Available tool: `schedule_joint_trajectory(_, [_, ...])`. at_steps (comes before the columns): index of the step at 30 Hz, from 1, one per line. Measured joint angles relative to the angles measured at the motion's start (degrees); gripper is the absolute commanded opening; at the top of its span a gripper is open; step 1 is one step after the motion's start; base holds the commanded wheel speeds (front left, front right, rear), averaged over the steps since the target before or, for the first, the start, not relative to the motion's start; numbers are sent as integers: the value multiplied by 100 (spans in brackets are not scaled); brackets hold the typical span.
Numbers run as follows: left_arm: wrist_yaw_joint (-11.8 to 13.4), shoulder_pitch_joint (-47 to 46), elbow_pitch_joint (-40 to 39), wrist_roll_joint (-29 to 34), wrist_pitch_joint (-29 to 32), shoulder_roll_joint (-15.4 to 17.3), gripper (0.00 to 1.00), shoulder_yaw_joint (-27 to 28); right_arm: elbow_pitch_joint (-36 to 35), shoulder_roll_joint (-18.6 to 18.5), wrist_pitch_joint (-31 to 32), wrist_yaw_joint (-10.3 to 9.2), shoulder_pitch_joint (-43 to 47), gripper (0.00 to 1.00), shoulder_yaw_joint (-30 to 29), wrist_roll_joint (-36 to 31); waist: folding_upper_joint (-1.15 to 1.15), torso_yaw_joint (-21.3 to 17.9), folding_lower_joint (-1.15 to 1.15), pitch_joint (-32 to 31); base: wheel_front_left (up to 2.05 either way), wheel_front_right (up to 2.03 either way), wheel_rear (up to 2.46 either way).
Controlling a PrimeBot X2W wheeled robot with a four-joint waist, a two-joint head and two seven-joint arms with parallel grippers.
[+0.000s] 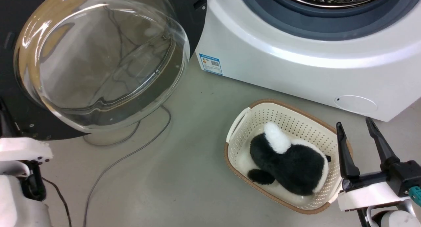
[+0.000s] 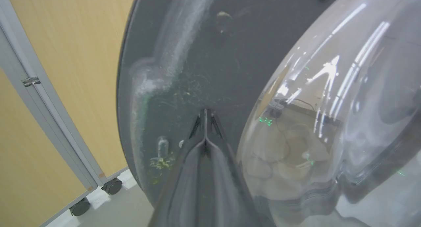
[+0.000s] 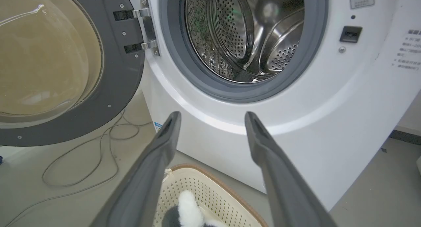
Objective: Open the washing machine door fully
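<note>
Head view: the washing machine door (image 1: 98,56) stands swung far out left of the washing machine (image 1: 296,65), bowl window facing the robot; the right pincer (image 1: 353,121) gapes wide, empty (above a basket (image 1: 243,121)). Left wrist view: the left pincer (image 2: 205,113), fingers pressed together, seemingly touches the door's inner face. Right wrist view: drum (image 3: 243,39) exposed; perhaps a final push is left.

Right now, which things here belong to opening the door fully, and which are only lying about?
For the job:
- door, already swung wide
- washing machine
- left end effector, shut, tips at the door's black face

Lying about:
- basket on the floor
- toy in the basket
- cable on the floor
- right end effector, open, by the basket
</note>
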Motion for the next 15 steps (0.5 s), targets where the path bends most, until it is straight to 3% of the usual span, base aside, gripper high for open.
schedule_joint_trajectory(15, [-231, 548, -1043, 392, 0, -158, 0, -59, 31, 1, 0, 1, 91, 100, 13, 276, 0, -243, -1, -742, 0, 0, 0])
